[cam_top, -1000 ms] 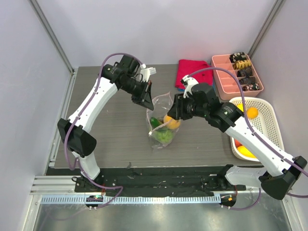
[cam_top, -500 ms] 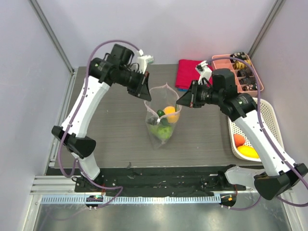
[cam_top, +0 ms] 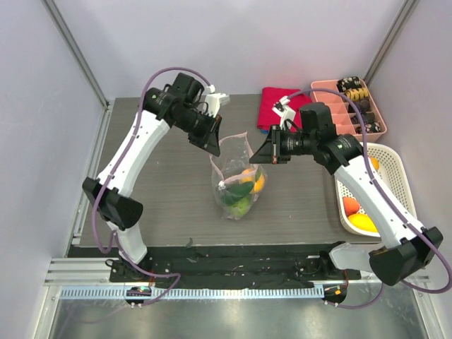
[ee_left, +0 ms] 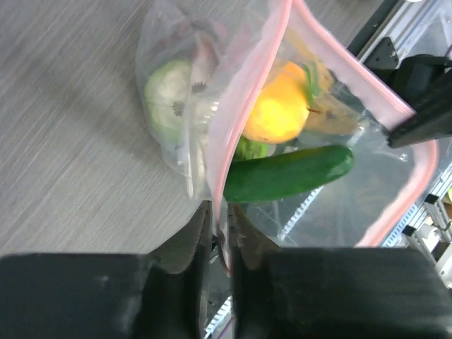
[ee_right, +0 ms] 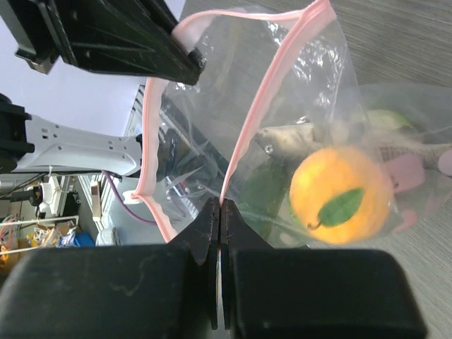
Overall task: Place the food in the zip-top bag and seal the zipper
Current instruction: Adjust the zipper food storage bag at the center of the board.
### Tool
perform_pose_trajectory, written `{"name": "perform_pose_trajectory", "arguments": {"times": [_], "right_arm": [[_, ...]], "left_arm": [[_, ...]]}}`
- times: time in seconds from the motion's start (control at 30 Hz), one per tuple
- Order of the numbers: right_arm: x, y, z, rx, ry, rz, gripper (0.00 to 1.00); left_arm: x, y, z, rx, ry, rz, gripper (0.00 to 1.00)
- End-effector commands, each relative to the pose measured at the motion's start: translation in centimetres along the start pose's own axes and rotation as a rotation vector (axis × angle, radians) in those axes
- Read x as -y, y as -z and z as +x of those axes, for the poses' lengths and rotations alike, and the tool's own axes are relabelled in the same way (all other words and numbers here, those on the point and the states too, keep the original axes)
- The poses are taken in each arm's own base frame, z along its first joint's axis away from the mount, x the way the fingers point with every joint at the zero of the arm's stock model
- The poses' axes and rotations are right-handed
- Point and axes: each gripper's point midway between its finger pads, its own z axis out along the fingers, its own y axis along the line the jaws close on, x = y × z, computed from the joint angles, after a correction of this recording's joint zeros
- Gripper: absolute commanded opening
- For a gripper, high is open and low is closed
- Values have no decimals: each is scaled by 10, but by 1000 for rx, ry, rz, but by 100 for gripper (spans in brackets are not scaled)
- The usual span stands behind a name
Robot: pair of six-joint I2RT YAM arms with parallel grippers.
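The clear zip-top bag [cam_top: 235, 161] hangs upright over the table's middle, held between both grippers. Food sits inside it: an orange fruit [cam_top: 258, 183], a dark green cucumber [cam_top: 236, 189] and a green round piece [cam_top: 241, 205]. My left gripper [cam_top: 214, 145] is shut on the left side of the pink zipper [ee_left: 248, 88], with the strip pinched between its jaws [ee_left: 220, 224]. My right gripper [cam_top: 263, 157] is shut on the opposite side of the zipper [ee_right: 265, 106], its jaws [ee_right: 220, 210] tight together. The mouth gapes open between the two strips.
A folded red cloth [cam_top: 281, 106] lies at the back. To its right is a pink compartment tray [cam_top: 332, 113] with small parts. A white basket [cam_top: 394, 168] at the right edge holds more fruit [cam_top: 362, 222].
My right gripper left the fruit inside the bag, shut on the mouth's right edge and drew back. The bag now hangs upright, and its mouth is narrower than half a second ago.
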Motion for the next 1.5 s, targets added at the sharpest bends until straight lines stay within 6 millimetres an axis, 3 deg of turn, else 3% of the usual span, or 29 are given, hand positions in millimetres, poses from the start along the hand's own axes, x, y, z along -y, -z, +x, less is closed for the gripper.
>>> {"name": "perform_pose_trajectory", "arguments": {"times": [0.0, 0.07, 0.2, 0.27, 0.57, 0.67, 0.7, 0.77, 0.9, 1.0, 1.07, 1.2, 1.3, 1.37, 1.43, 1.47], "right_arm": [[-13, 4, -18, 65, 68, -41, 1], [-11, 4, -20, 69, 61, -36, 1], [-9, 8, -24, 87, 42, -28, 1], [-9, 9, -24, 89, 36, -28, 1], [-19, 17, -18, 109, 32, -73, 1], [-25, 19, -15, 104, 25, -104, 1], [-27, 19, -14, 98, 18, -116, 1], [-37, 21, -14, 91, 14, -166, 1], [-60, 28, -21, 83, -3, -250, 1], [-66, 27, -22, 49, 2, -295, 1], [-60, 19, -22, 32, 4, -292, 1], [-12, -8, -27, -7, -41, -213, 1], [23, -8, -47, 37, -16, -135, 1], [57, -8, -55, 41, 10, -27, 1], [68, -4, -62, 50, 48, 44, 3], [76, 0, -70, 74, 92, 102, 9]], "left_arm": [[-3, 7, 16, -52, 87, -21, 26], [-1, 11, 12, -25, 99, -8, 31], [2, 21, 16, -9, 112, 4, 54], [3, 28, 21, 1, 111, -8, 58], [17, 33, 33, 0, 139, 41, 52], [32, 34, 36, -30, 152, 123, 26], [37, 37, 33, -29, 149, 149, 11], [50, 42, 34, -38, 153, 210, 3], [88, 65, 31, -7, 139, 366, 0], [105, 80, 29, 9, 140, 428, 0], [111, 83, 28, 15, 149, 461, 0], [94, 64, 25, -16, 203, 422, 0], [75, 47, 17, -22, 205, 359, 0], [56, 34, 9, -19, 204, 288, 0], [49, 29, 0, 1, 188, 259, 0], [43, 23, -1, -3, 200, 244, 0]]}}
